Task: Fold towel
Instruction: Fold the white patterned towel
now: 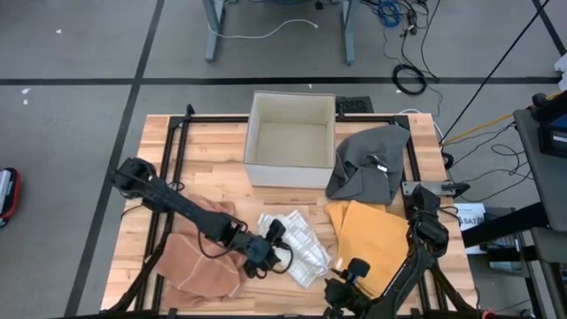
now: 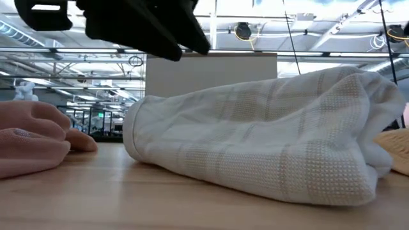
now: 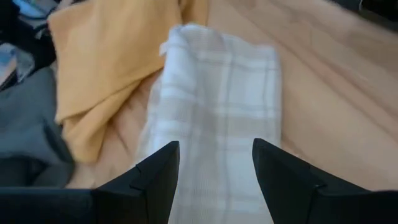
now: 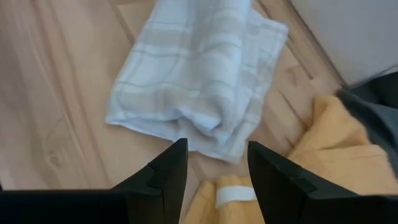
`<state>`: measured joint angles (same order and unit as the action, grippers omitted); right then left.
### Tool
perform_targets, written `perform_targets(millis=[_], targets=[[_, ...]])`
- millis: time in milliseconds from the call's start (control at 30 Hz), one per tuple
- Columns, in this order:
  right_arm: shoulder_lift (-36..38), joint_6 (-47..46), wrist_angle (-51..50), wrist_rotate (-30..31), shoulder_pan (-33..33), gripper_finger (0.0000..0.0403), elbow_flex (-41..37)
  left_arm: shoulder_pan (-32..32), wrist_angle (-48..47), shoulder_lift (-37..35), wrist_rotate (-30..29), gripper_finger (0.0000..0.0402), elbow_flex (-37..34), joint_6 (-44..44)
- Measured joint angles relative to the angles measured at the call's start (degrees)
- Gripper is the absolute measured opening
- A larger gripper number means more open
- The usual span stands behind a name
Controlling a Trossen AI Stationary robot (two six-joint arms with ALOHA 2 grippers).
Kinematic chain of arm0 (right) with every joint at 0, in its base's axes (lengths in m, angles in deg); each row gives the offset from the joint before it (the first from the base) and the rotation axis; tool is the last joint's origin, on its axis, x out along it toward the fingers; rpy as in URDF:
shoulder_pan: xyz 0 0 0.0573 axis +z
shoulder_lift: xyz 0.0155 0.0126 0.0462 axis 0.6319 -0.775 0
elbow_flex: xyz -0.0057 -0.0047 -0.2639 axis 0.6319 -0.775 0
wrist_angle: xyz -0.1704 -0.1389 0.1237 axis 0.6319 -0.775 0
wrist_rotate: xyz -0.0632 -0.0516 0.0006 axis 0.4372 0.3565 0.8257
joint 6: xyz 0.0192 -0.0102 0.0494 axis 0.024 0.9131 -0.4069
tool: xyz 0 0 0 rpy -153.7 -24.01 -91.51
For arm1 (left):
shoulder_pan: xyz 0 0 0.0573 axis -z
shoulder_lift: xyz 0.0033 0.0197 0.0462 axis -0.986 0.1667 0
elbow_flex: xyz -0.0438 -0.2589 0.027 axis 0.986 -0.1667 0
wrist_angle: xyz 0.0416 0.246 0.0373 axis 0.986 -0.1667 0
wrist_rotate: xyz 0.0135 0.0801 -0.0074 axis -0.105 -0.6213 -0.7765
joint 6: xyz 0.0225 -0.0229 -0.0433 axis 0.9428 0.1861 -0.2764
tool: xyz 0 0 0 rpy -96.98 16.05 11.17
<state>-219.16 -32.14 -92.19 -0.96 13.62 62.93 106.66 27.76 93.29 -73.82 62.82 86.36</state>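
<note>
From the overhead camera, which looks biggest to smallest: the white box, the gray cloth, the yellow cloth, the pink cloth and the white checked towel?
1. White box.
2-4. Gray cloth, yellow cloth and pink cloth: too alike to rank, and the arms hide parts of the last two.
5. White checked towel, smallest.

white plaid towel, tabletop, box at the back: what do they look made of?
White plaid towel: looks like woven cotton, matte; waffle texture and pale stripes show in the low view. Tabletop: wood, smooth, with visible plank seams and grain. Box: probably fabric or card, matte off-white with straight walls; can't tell which.
</note>
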Motion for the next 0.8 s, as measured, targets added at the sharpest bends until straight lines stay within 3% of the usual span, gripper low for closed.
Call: perform_targets(millis=[333, 500, 633, 800], targets=[[-0.04, -0.04, 5.99, 0.30, -1.88, 0.0155, -7.76, -0.87, 2.35, 4.41, 2.33, 0.0211, 0.00, 0.00], [-0.02, 4.57, 10.96, 1.74, -3.43, 0.0150, -9.32, -0.73, 2.36, 4.58, 2.31, 0.0211, 0.00, -0.59], [0.00, 8.72, 13.39, 0.46, -5.56, 0.0108, -10.10, -0.69, 2.55, 4.58, 1.17, 0.0211, 0.00, -0.75], [0.00, 13.98, 14.48, 0.84, -7.17, 0.0012, -9.99, 0.23, 1.11, 4.58, -5.55, 0.0211, 0.00, 0.55]])
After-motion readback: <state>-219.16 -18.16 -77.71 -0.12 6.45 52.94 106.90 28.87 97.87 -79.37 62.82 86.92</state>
